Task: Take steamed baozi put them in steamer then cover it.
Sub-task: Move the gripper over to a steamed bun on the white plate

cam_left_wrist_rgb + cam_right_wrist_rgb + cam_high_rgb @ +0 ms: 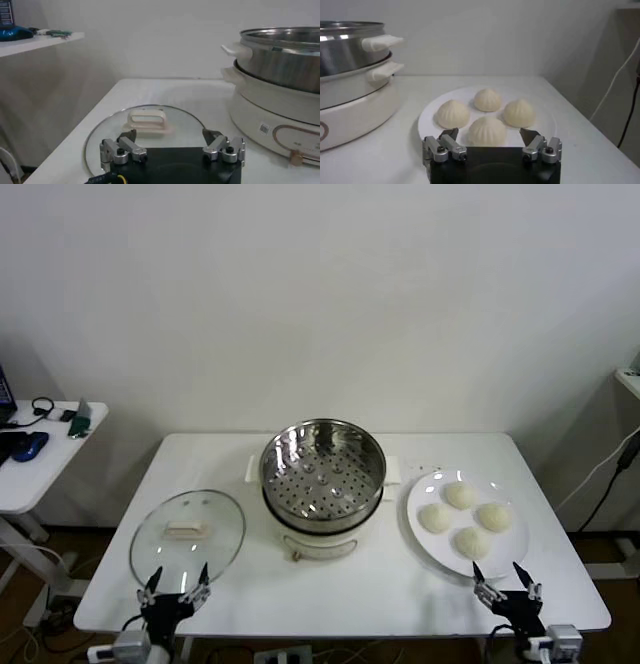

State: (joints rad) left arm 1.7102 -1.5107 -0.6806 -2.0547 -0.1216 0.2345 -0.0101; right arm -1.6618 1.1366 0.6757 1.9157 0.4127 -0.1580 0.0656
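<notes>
Desk (pixel 400 584): steamer (pixel 322 474) centre, empty. Lid (pixel 187 531) left of it, four buns (pixel 465 518) on plate (pixel 425 546) right. Left gripper (pixel 174 586) and right gripper (pixel 503 577) open, empty. Risk: squashing soft buns from over-squeeze.

The left gripper (pixel 174 584), a black two-finger claw with silver metal knuckles, is low at the near left side in the head view, and its dark fingers (pixel 127 137) stand wide apart and point forward. The right gripper (pixel 503 579), the same black and silver claw, is low at the near right side, its fingers (pixel 448 134) also spread apart and holding nothing.
</notes>
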